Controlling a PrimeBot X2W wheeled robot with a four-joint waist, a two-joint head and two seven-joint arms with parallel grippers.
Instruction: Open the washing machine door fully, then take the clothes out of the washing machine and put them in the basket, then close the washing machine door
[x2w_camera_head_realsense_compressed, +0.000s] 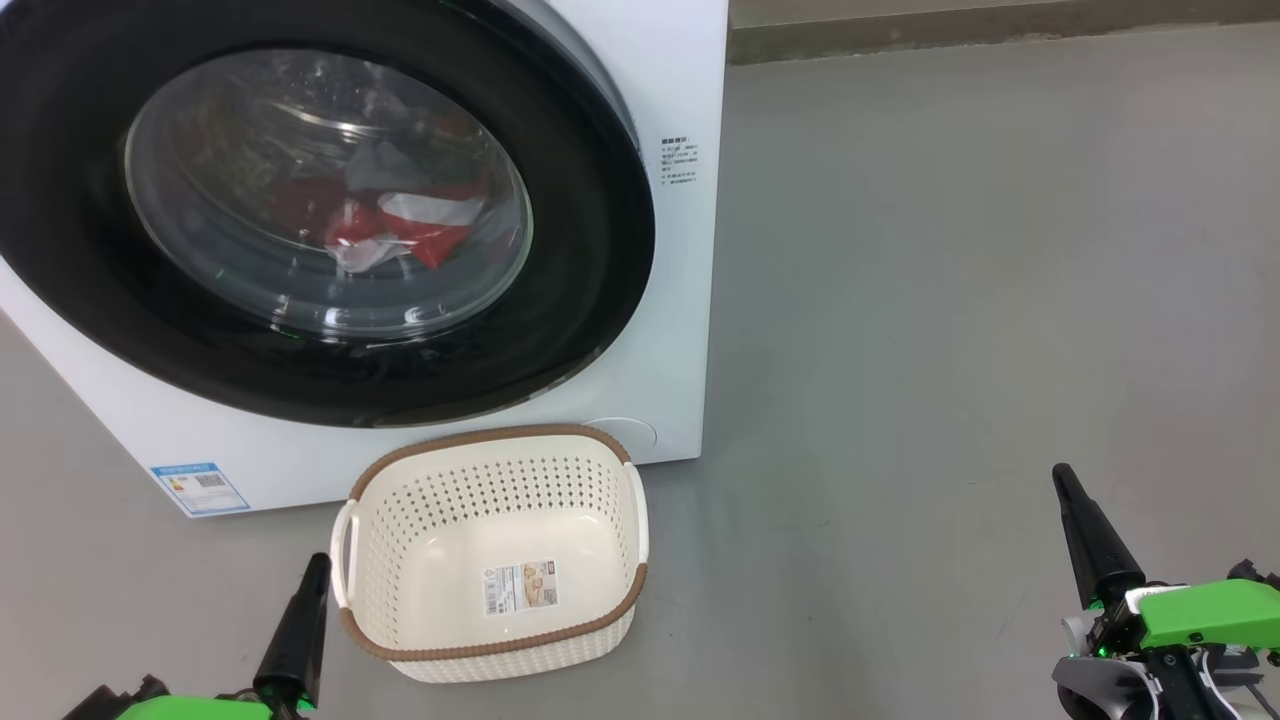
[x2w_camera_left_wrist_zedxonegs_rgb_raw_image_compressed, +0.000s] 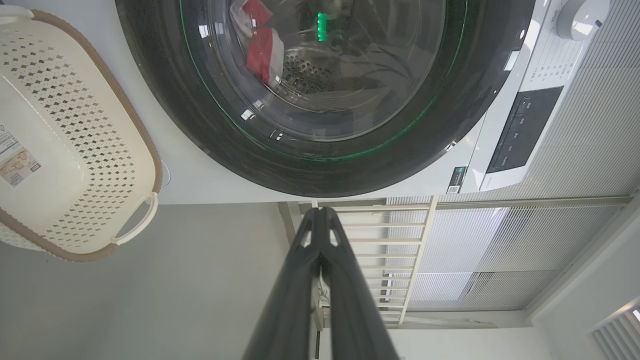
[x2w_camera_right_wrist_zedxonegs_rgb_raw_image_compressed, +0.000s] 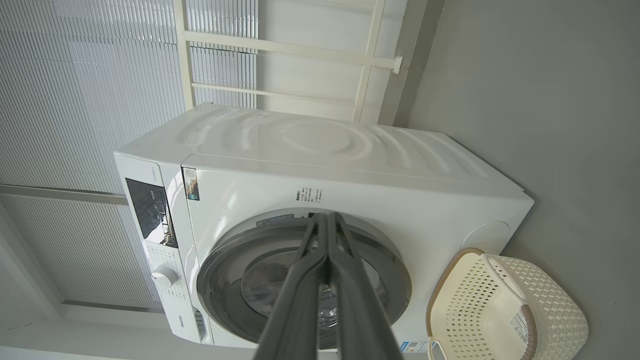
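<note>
The white washing machine (x2w_camera_head_realsense_compressed: 680, 100) fills the upper left of the head view. Its door (x2w_camera_head_realsense_compressed: 600, 250), with a black rim and bulging glass, lies close against the front, and a thin pale gap runs along its right edge. Red and white clothes (x2w_camera_head_realsense_compressed: 420, 235) show through the glass inside the drum. The cream basket (x2w_camera_head_realsense_compressed: 480, 440) stands empty on the floor just in front of the machine. My left gripper (x2w_camera_head_realsense_compressed: 318, 565) is shut beside the basket's left handle. My right gripper (x2w_camera_head_realsense_compressed: 1062, 478) is shut far to the right, over bare floor. The left wrist view has the left gripper (x2w_camera_left_wrist_zedxonegs_rgb_raw_image_compressed: 320, 212) below the door (x2w_camera_left_wrist_zedxonegs_rgb_raw_image_compressed: 200, 130), the clothes (x2w_camera_left_wrist_zedxonegs_rgb_raw_image_compressed: 262, 50) and the basket (x2w_camera_left_wrist_zedxonegs_rgb_raw_image_compressed: 75, 115).
Grey floor (x2w_camera_head_realsense_compressed: 950, 300) spreads wide to the right of the machine. A wall base (x2w_camera_head_realsense_compressed: 1000, 30) runs along the back. From the right wrist, the shut right gripper (x2w_camera_right_wrist_zedxonegs_rgb_raw_image_compressed: 327, 216) points at the machine (x2w_camera_right_wrist_zedxonegs_rgb_raw_image_compressed: 325, 145). Its control panel (x2w_camera_right_wrist_zedxonegs_rgb_raw_image_compressed: 150, 210) is there, and white blinds (x2w_camera_right_wrist_zedxonegs_rgb_raw_image_compressed: 75, 75) hang behind.
</note>
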